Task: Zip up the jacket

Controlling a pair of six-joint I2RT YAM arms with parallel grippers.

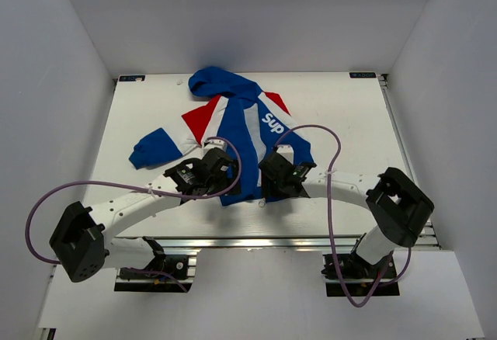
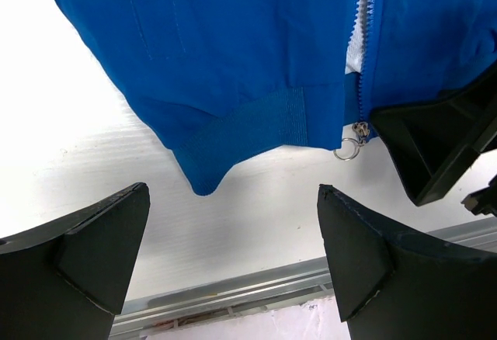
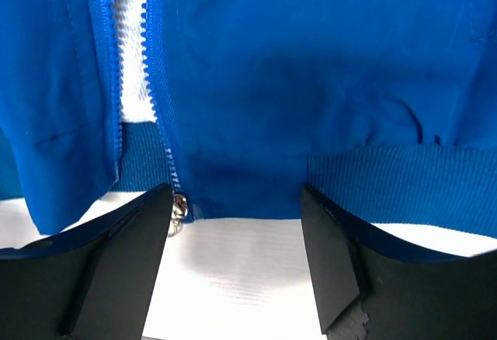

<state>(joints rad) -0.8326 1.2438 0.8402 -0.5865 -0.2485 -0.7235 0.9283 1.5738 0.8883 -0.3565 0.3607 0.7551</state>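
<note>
The blue jacket [image 1: 242, 126] lies flat on the white table [image 1: 349, 123], hood at the far end and hem towards me. Its zip is undone, with white lining [image 3: 130, 53] showing between the teeth. The metal zip pull [image 2: 351, 144] [image 3: 178, 209] sits at the bottom hem. My left gripper [image 2: 233, 191] [image 1: 208, 171] hovers open just short of the hem [image 2: 248, 130], left of the zip. My right gripper [image 3: 235, 190] [image 1: 278, 171] is open, its fingertips straddling the hem edge right of the zip, and its left finger [image 3: 116, 262] is beside the pull. Neither holds anything.
An aluminium rail [image 2: 233, 289] runs along the table's near edge right behind my left fingers. The jacket's right sleeve [image 1: 155, 150] stretches out to the left. Purple cables [image 1: 326, 134] loop over both arms. White walls enclose the table.
</note>
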